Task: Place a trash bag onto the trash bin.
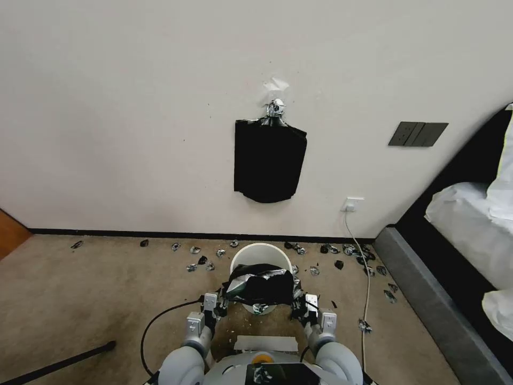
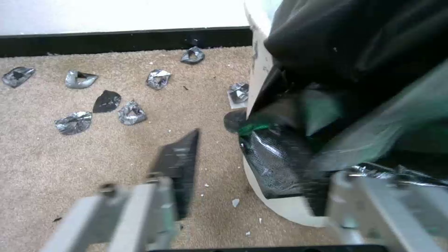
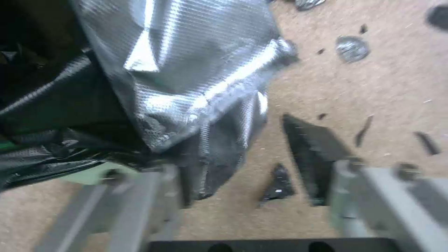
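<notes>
The cream-white trash bin stands on the carpet close to the wall. The glossy black trash bag is draped over the bin's near rim and front wall, while the far rim stays bare. My left gripper is at the bag's left edge and my right gripper at its right edge. In the left wrist view the left gripper is open, with the bag's corner and the bin wall between its fingers. In the right wrist view the right gripper is open beside the hanging silvery bag.
A flat black bag stack hangs clipped on the wall above the bin. Torn bag scraps litter the carpet along the skirting. A white cable runs from a wall socket, and a bed stands at the right.
</notes>
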Controlling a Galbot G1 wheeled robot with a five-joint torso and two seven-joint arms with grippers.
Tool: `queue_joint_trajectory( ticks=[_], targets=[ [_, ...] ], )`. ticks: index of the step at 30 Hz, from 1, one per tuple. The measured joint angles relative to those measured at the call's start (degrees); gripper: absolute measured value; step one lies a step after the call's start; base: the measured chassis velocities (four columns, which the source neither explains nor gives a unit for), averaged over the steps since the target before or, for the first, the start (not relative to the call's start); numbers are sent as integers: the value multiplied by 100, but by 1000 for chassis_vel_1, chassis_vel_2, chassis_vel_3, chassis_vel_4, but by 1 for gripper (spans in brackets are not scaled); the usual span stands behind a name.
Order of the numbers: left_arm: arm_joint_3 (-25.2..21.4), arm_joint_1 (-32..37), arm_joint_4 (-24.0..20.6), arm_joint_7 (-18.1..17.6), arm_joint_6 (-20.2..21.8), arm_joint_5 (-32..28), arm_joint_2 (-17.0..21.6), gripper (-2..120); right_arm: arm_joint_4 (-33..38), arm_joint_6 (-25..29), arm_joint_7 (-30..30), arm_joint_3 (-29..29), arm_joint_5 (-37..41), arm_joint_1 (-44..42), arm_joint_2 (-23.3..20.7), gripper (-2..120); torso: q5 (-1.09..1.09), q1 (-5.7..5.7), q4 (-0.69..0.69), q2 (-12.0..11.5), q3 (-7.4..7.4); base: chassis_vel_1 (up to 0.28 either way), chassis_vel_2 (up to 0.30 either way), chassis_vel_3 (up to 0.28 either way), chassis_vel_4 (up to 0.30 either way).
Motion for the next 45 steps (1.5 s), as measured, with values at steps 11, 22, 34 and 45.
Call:
queue_joint_trajectory(
  ticks=[11,22,34,45],
  targets=[
    [-181,328,-171,376,-407,386,238,95,332,179,-250,217,-421,-513,-180,93,0,0,0,0,0,0,0,0,0],
    [-530,787,-98,1011,-1446,1227,492,100,624,793,-826,471,-1000,-1137,-410,100,0,0,0,0,0,0,0,0,0],
    [-1173,1272,214,1734,-2752,1390,727,100,806,1250,-1119,562,-1572,-1403,-416,100,0,0,0,0,0,0,0,0,0],
    [-2082,1659,39,1914,-3304,733,-52,100,654,2190,-2267,932,-1983,-1279,-474,100,1,0,-1,0,0,0,0,0,0]
  ],
)
